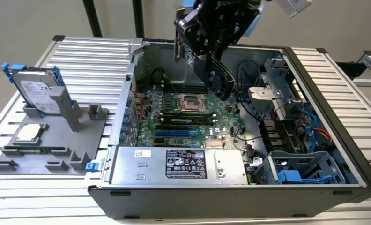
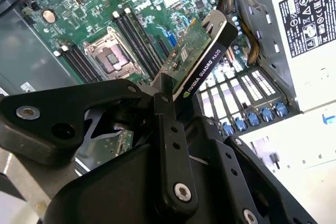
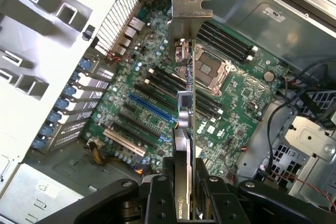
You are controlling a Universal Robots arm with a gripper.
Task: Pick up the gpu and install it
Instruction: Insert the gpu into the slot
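Nearest in the exterior view, one boxy silver power supply (image 1: 173, 164) lies along the near wall of the one open computer case (image 1: 235, 201). At the exterior view's left, one grey moulded holder (image 1: 95, 133) props one silver hard drive (image 1: 39, 89) upright in its blue frame. Farther in lies one flat green motherboard (image 1: 173, 112) with one square metal socket (image 1: 189, 102). Above it, one black gripper (image 1: 211, 56) pinches the gpu (image 1: 222, 79) edge-on over the board. The gpu is a green card with a black cooler and a silver bracket.
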